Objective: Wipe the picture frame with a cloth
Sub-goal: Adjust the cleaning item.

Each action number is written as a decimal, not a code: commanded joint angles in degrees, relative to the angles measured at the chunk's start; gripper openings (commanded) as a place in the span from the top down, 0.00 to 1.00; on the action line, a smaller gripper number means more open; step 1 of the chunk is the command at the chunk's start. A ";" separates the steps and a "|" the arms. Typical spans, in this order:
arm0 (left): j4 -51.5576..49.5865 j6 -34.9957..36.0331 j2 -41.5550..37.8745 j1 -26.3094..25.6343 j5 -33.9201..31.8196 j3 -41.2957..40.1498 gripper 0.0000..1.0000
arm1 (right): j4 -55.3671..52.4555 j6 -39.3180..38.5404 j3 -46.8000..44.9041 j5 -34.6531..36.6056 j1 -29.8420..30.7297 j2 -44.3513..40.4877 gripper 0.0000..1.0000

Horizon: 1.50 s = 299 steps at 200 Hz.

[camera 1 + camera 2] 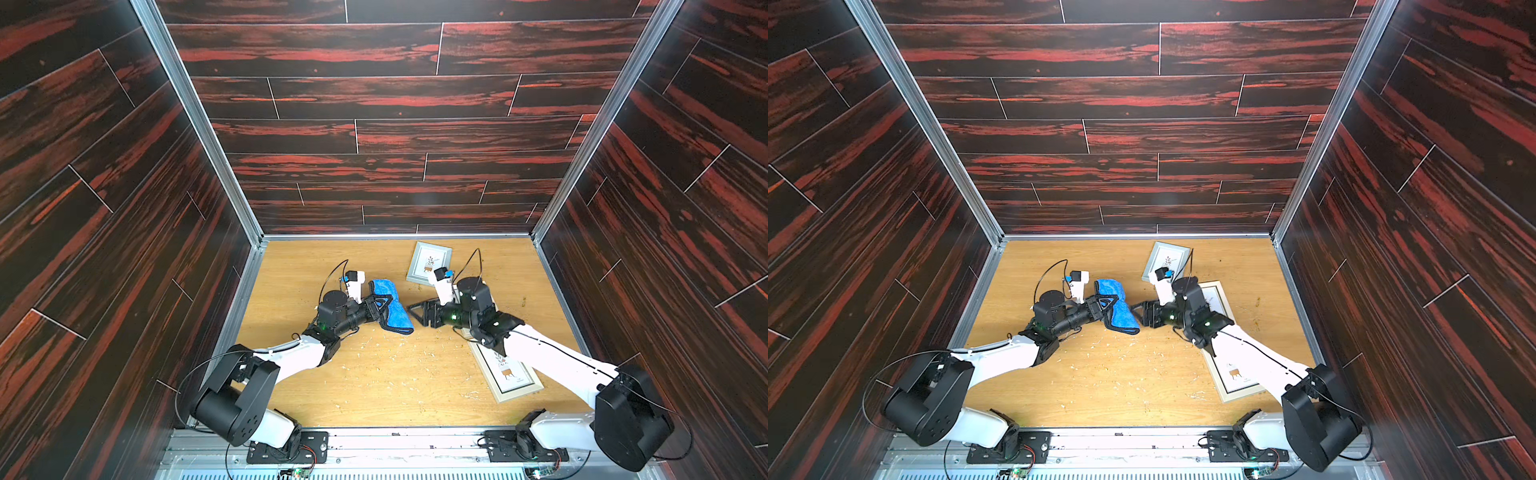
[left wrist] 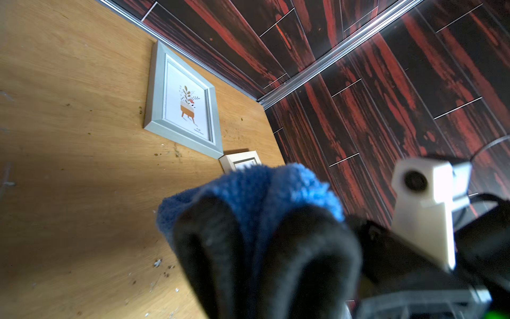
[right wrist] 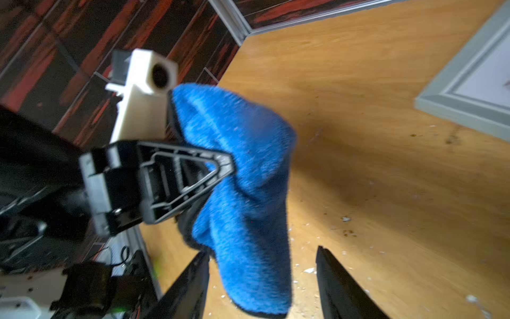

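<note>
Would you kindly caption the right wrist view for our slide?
Left gripper clamps the blue cloth; right gripper stands open beside it.

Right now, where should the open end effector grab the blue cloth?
The loose hanging end of the cloth, below where the left end effector pinches it. Come from the side of the right end effector, whose open jaws face it.

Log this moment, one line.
left gripper: shut on cloth | right gripper: open, empty, facing cloth | grey frame, cream frame: flat on table
</note>
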 commanded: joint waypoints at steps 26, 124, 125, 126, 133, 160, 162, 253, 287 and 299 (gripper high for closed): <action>6.78 -1.83 0.46 -2.62 1.53 2.54 1.00 | 6.54 -0.17 0.31 -4.04 2.22 1.08 0.35; 10.90 -3.67 1.77 -5.17 5.34 3.26 1.00 | 5.24 -1.66 4.29 -0.83 4.03 4.17 0.53; 11.00 -3.71 1.81 -5.19 5.36 3.25 1.00 | 5.14 -1.71 4.36 -0.68 4.08 4.18 0.53; 11.09 -3.78 1.83 -5.20 5.37 3.29 1.00 | 5.05 -1.74 4.44 -0.57 4.10 4.23 0.53; 11.79 -4.14 2.08 -5.20 5.62 3.35 1.00 | 4.55 -2.00 4.67 0.58 4.41 4.29 0.53; 13.62 -5.13 2.39 -5.29 6.03 2.90 1.00 | 1.89 -2.91 5.70 7.10 5.30 3.86 0.45; 13.68 -5.15 2.44 -5.25 5.96 2.89 1.00 | 1.57 -2.84 5.74 7.74 5.34 3.85 0.44; 16.83 -7.68 4.01 -5.28 8.44 3.16 1.00 | -0.67 -2.72 7.77 14.82 6.55 4.47 0.62; 16.23 -7.40 4.44 -5.08 7.89 2.62 0.89 | -2.24 -2.79 8.82 17.23 6.96 4.28 0.98; 13.71 -6.48 4.13 -4.49 7.11 2.48 0.79 | -3.39 -2.39 9.05 18.99 7.00 4.14 1.00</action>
